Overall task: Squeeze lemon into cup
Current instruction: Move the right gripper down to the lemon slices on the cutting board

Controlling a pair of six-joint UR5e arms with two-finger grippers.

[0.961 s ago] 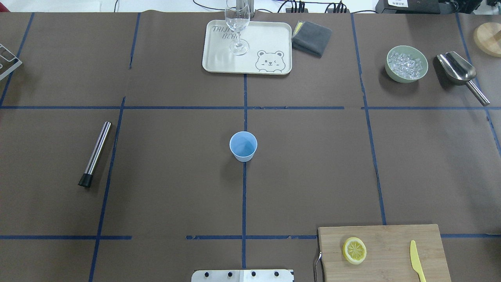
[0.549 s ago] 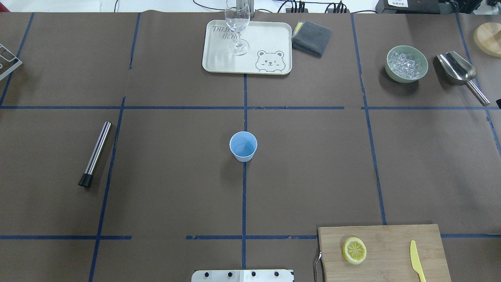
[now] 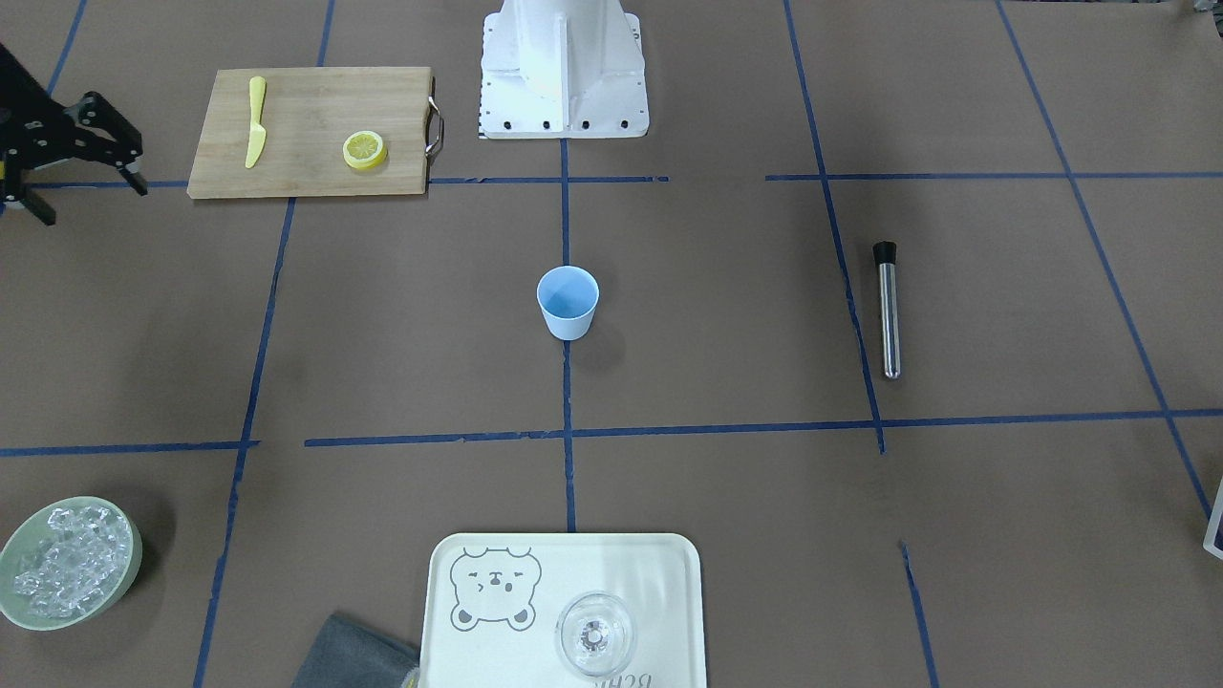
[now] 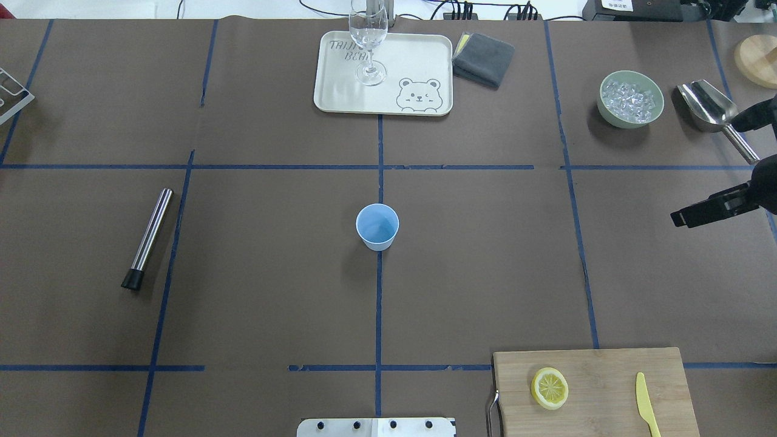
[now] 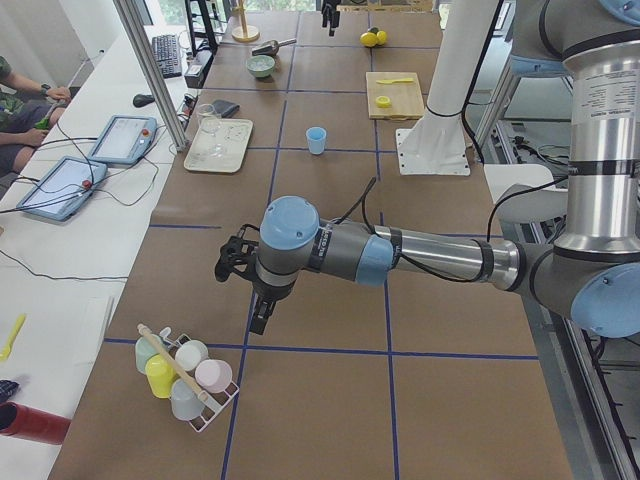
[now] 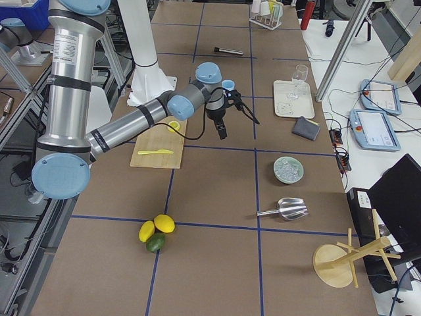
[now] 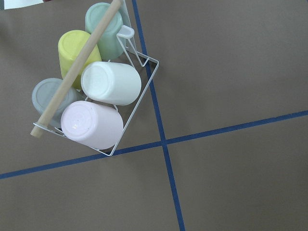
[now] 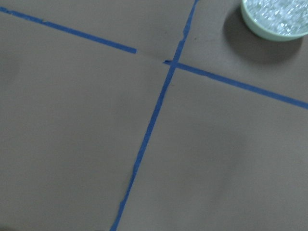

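The lemon (image 4: 550,388) is a round yellow piece lying cut face up on a wooden cutting board (image 4: 607,364) at the near right; it also shows in the front view (image 3: 365,150). The light blue cup (image 4: 377,226) stands upright at the table's middle and also shows in the front view (image 3: 568,301). My right gripper (image 4: 704,170) is open and empty at the right edge, well beyond the board and far right of the cup. My left gripper (image 5: 248,295) shows only in the exterior left view, far from both, and it is open and empty.
A yellow knife (image 4: 647,403) lies on the board. A pale green bowl of ice (image 4: 631,99) and a metal scoop (image 4: 713,112) sit near the right gripper. A tray (image 4: 413,67) with a clear glass (image 4: 368,42), a grey cloth (image 4: 484,57) and a metal muddler (image 4: 147,238) lie around. A rack of cups (image 7: 91,91) stands below the left wrist.
My right gripper has come into the overhead view from the right edge. The lemon, the cup and everything else on the table have not moved.
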